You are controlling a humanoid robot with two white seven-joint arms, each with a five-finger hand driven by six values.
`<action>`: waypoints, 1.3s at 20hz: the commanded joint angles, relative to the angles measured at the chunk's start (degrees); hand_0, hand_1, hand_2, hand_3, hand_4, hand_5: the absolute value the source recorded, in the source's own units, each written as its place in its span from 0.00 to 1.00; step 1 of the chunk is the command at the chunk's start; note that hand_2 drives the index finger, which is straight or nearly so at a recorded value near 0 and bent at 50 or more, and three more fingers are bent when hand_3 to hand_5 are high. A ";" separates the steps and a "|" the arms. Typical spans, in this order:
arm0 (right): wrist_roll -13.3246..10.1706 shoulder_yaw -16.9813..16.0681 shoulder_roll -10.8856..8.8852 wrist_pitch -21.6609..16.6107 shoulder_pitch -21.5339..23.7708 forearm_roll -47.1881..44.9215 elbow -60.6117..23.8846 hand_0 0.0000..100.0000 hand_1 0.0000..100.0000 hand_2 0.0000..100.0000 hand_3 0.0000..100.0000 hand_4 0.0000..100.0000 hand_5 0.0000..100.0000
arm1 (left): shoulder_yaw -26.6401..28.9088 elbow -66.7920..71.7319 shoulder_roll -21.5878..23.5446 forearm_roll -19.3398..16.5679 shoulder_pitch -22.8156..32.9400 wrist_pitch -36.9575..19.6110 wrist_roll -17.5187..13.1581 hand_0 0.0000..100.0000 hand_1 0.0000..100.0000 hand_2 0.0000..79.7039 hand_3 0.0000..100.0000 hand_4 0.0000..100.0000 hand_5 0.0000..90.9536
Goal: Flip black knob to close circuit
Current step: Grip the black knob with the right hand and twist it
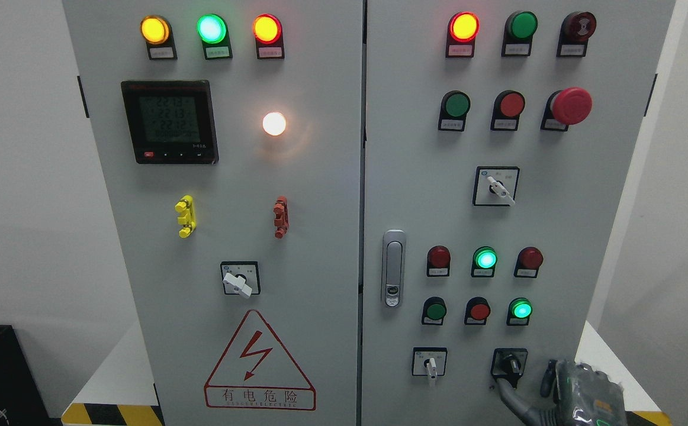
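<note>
Right hand (581, 393) reaches up from the lower right corner, one grey finger (513, 396) extended to touch the black knob (510, 364), the others loosely curled, gripping nothing. That knob sits at the bottom right of the cabinet's right door (587, 236), beside a white selector switch (430, 362).

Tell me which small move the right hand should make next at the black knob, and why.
Probably turn the black knob with the fingertip. The right hand comes in at the lower right, and one finger already reaches the knob's lower edge. No full grasp shows, so a slight closing in first may help.
</note>
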 commanded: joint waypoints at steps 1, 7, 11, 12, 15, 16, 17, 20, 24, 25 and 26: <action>0.37 -0.73 -0.13 0.13 -0.25 -0.17 0.02 0.00 0.26 0.77 0.93 0.73 0.73 | -1.23 1.23 0.00 -1.23 0.00 -0.04 0.04 0.00 0.00 0.00 0.00 0.00 0.00; 0.37 -1.26 -0.22 0.13 -0.52 -0.26 0.20 0.00 0.26 0.77 0.93 0.73 0.73 | -1.23 1.23 0.00 -1.23 0.00 -0.04 0.04 0.00 0.00 0.00 0.00 0.00 0.00; 0.45 -1.52 -0.31 0.04 -0.78 -0.26 0.28 0.00 0.26 0.77 0.93 0.73 0.73 | -1.23 1.23 0.00 -1.23 0.00 0.04 0.04 0.00 0.00 0.00 0.00 0.00 0.00; 0.45 -1.87 -0.31 0.04 -0.87 -0.26 0.28 0.00 0.26 0.77 0.93 0.73 0.73 | -1.23 1.23 0.00 -1.23 0.00 0.04 0.04 0.00 0.00 0.00 0.00 0.00 0.00; 0.45 -2.23 -0.31 -0.13 -0.87 -0.26 0.28 0.00 0.26 0.77 0.93 0.73 0.73 | -1.23 1.23 0.00 -1.23 0.00 -0.04 0.04 0.00 0.00 0.00 0.00 0.00 0.00; 0.45 -2.23 -0.39 -0.13 -0.87 -0.26 0.28 0.00 0.26 0.77 0.93 0.73 0.73 | -1.23 1.23 0.00 -1.23 0.00 -0.04 0.04 0.00 0.00 0.00 0.00 0.00 0.00; 0.45 -2.23 -0.48 -0.13 -0.87 -0.26 0.28 0.00 0.26 0.77 0.93 0.73 0.73 | -1.23 1.23 0.00 -1.23 0.00 0.04 -0.04 0.00 0.00 0.00 0.00 0.00 0.00; 0.45 -2.32 -0.57 -0.22 -0.87 -0.35 0.28 0.00 0.26 0.77 0.93 0.72 0.73 | -1.23 1.23 0.00 -1.23 0.00 -0.04 0.04 0.00 0.00 0.00 0.00 0.00 0.00; 0.45 -2.32 -0.66 -0.22 -0.87 -0.44 0.37 0.00 0.26 0.77 0.93 0.72 0.73 | -1.23 1.23 0.00 -1.23 0.00 -0.04 0.04 0.00 0.00 0.00 0.00 0.00 0.00; 0.45 -2.40 -0.66 -0.22 -0.87 -0.44 0.37 0.00 0.26 0.77 0.93 0.72 0.73 | -1.23 1.23 0.00 -1.23 0.00 -0.04 0.04 0.00 0.00 0.00 0.00 0.00 0.00; 0.45 -2.49 -0.66 -0.22 -0.87 -0.44 0.37 0.00 0.26 0.77 0.93 0.72 0.73 | -1.23 1.23 0.00 -1.23 0.00 -0.04 0.04 0.00 0.00 0.00 0.00 0.00 0.00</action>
